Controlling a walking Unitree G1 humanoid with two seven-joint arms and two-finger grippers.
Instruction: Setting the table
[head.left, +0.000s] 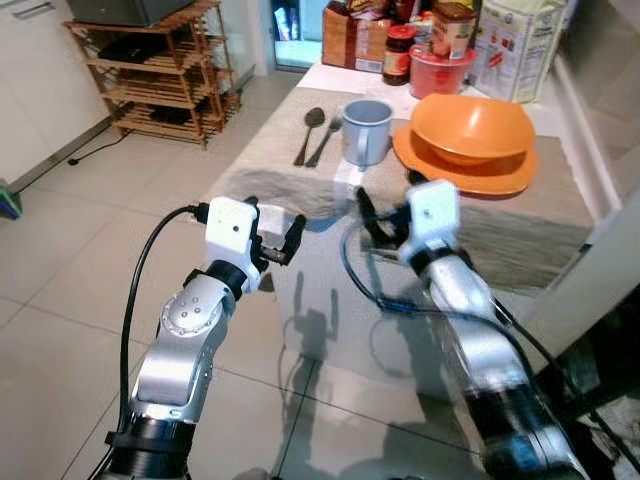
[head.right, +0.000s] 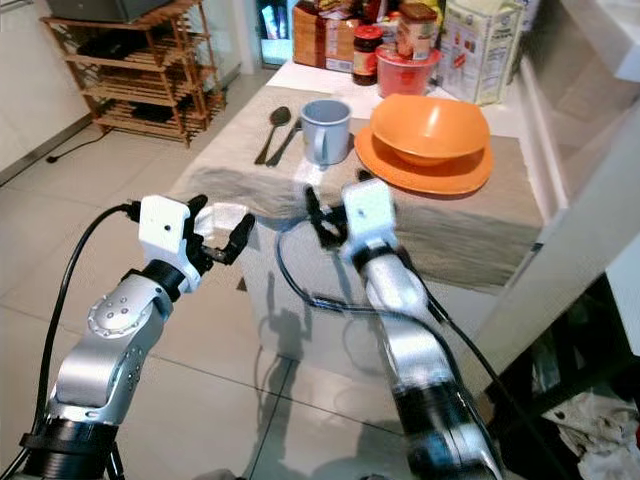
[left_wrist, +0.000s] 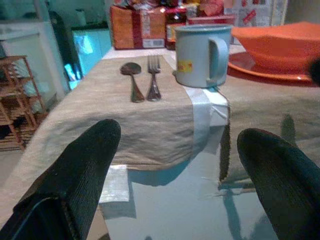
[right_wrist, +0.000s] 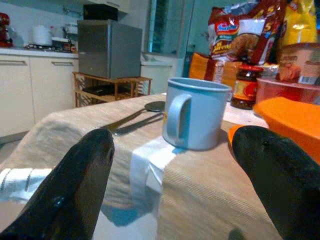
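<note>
Orange bowl (head.left: 472, 128) is sitting on an orange plate (head.left: 470, 172) on the table (head.left: 300, 290). A blue mug (head.left: 366, 132) is standing just beside the plate, and a spoon (head.left: 310, 130) and fork (head.left: 326, 140) are lying side by side to the left of the mug. So one place looks mostly set. Both tools are hovering at the near table edge, empty: the left tool (head.left: 280, 240) and the right tool (head.left: 378, 215) are both spread wide. Writing on the jars and packets behind is too blurry to read.
</note>
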